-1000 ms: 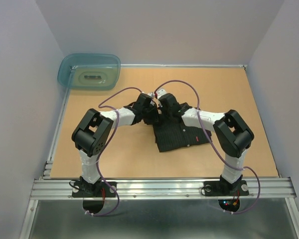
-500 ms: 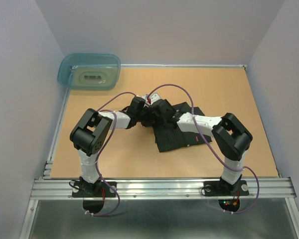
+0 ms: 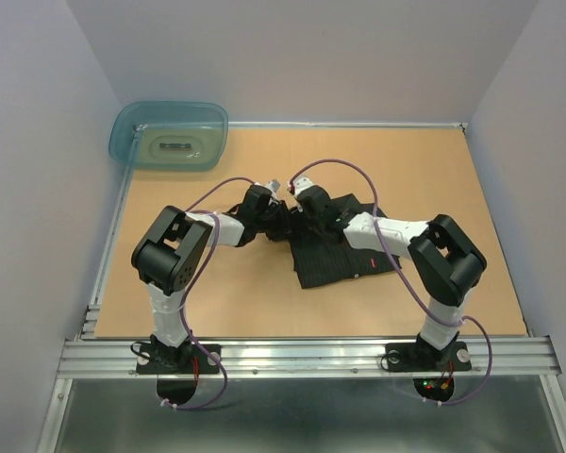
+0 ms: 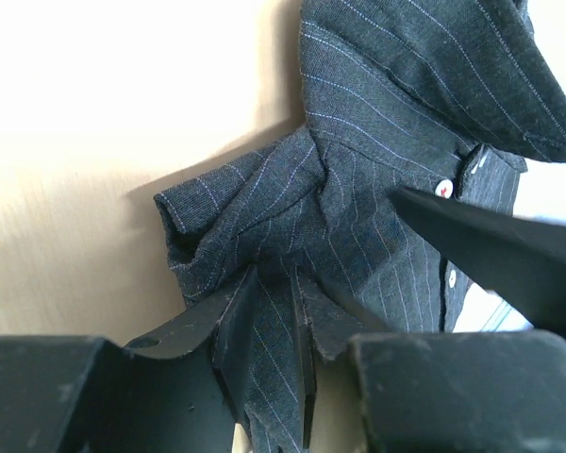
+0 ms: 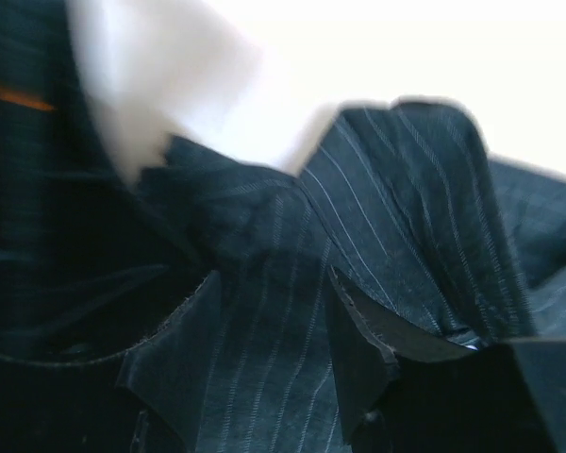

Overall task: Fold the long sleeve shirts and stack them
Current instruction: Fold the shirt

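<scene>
A dark pinstriped long sleeve shirt (image 3: 338, 257) lies partly folded in the middle of the tan table, its collar end bunched toward the left. My left gripper (image 3: 275, 219) sits at that bunched left edge. In the left wrist view the gripper (image 4: 274, 316) is shut on a pinched fold of the shirt (image 4: 358, 189), close above the table. My right gripper (image 3: 300, 217) is just beside it, over the collar area. In the right wrist view its fingers (image 5: 363, 354) stand apart, with striped cloth (image 5: 396, 189) lying loose between and under them.
A translucent teal tub (image 3: 124, 142) stands at the far left corner, with a small dark grey patch inside. Purple cables loop over both arms. Grey walls close the table on three sides; a metal rail runs along the near edge.
The right gripper's jaws have spread apart from the cloth they pinched. The right wrist has shifted a little left, and the left one still holds its fold.
</scene>
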### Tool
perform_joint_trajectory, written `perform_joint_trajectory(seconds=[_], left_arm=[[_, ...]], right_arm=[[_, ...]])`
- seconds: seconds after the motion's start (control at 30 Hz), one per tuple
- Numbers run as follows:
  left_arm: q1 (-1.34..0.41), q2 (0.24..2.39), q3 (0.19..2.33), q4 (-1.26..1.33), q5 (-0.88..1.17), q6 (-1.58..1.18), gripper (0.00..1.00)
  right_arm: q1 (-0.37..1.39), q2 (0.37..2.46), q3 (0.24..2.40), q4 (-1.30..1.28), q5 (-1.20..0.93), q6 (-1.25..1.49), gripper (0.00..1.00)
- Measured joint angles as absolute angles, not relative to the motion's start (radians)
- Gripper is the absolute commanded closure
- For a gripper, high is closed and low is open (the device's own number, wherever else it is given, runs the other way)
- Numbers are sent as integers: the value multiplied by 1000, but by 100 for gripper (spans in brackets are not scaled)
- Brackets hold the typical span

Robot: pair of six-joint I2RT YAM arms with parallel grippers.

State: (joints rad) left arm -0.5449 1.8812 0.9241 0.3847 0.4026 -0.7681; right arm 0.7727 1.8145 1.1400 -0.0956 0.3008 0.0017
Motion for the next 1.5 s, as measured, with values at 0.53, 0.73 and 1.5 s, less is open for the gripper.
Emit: perform_joint_trajectory(seconds=[0.53, 0.73, 1.5], left_arm=[[-542, 1871, 910, 392, 410, -767, 66], [-542, 1870, 910, 392, 411, -764, 66], [-542, 1870, 910, 391, 411, -756, 66]], right_arm=[[620, 1563, 1114, -89, 134, 208, 69], [470, 1624, 1163, -61, 157, 281, 89], [453, 1861, 1154, 162, -239, 533, 92]])
